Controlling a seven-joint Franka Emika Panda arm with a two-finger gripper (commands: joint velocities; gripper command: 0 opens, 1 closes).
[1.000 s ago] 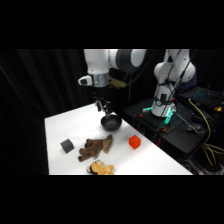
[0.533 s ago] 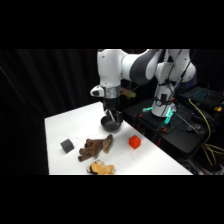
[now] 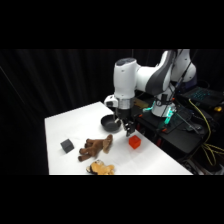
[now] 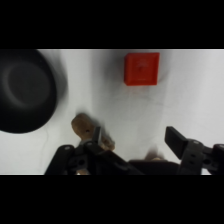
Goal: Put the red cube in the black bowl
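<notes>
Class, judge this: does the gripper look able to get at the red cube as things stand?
Probably yes. The gripper hangs open just above the red cube, whose top is bare; the black bowl and plush toy lie to one side.

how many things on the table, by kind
Cubes: 2, a red cube and a grey cube
Bowls: 1, the black bowl
Plush toys: 1, brown
Tan and brown item at the near edge, kind unclear: 1
Total: 5
</notes>
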